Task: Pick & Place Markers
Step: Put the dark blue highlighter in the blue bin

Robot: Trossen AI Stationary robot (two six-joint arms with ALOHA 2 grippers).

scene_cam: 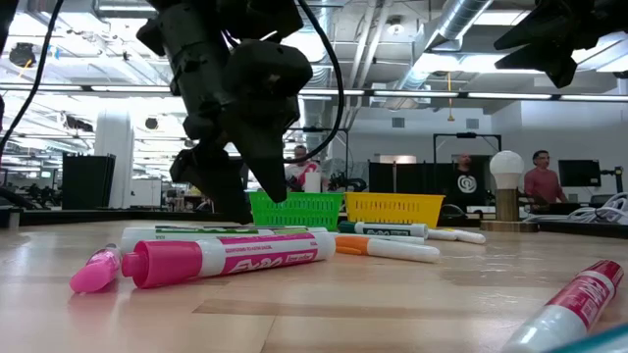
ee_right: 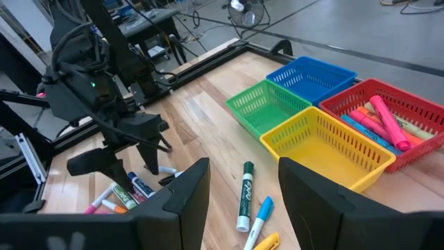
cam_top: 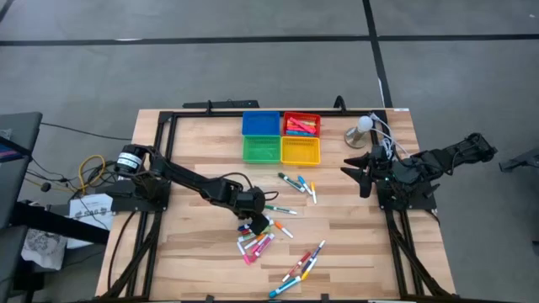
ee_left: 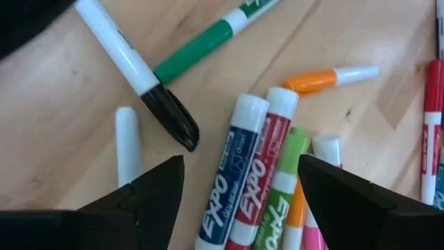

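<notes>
Several markers lie in a heap (cam_top: 255, 241) near the table's middle; more lie loose toward the far side (cam_top: 299, 185) and by the near edge (cam_top: 296, 271). My left gripper (cam_top: 257, 220) hangs open just over the heap, pointing steeply down. In the left wrist view (ee_left: 241, 167) its fingers stand on either side of a blue marker (ee_left: 223, 182) and a red marker (ee_left: 258, 182), which lie side by side on the wood. My right gripper (cam_top: 358, 172) waits open and empty above the table's right side (ee_right: 243, 177).
Blue (cam_top: 261, 124), red (cam_top: 301, 115), green (cam_top: 262, 149) and yellow (cam_top: 301, 151) trays stand together at the far middle; the red tray holds markers. A white bulb on a wooden base (cam_top: 362, 130) stands far right. A black frame rims the table.
</notes>
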